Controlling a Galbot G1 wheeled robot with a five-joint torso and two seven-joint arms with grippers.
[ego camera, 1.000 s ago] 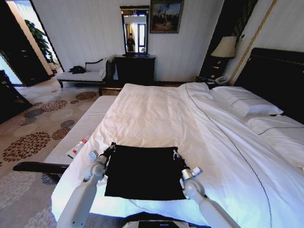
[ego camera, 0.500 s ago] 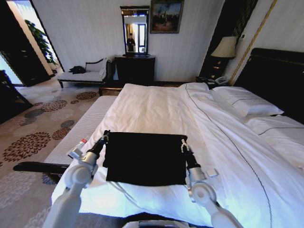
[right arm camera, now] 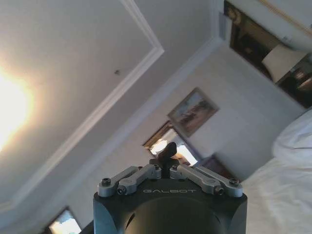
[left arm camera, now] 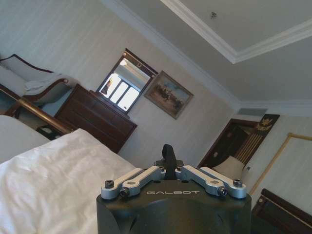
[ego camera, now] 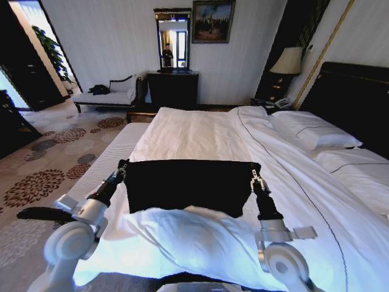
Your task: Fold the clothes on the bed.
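Observation:
The clothes, one black T-shirt, hang stretched in the air above the near part of the bed, over its white duvet. My left gripper is shut on the shirt's left upper corner and my right gripper on its right upper corner. The two grippers stand level and wide apart. In the left wrist view the left gripper has its fingers closed together, pointing up toward the far wall. In the right wrist view the right gripper is closed the same way, aimed at the ceiling. No lettering is visible on the shirt.
A pale padded bench runs along the bed's left side, with patterned carpet beyond it. Pillows and a dark headboard are on the right. A dresser, a chaise lounge and a lamp line the far wall.
Both grippers have risen and spread apart, lifting the shirt off the duvet. It lay flat a second ago and now hangs taut between them, farther up the bed.

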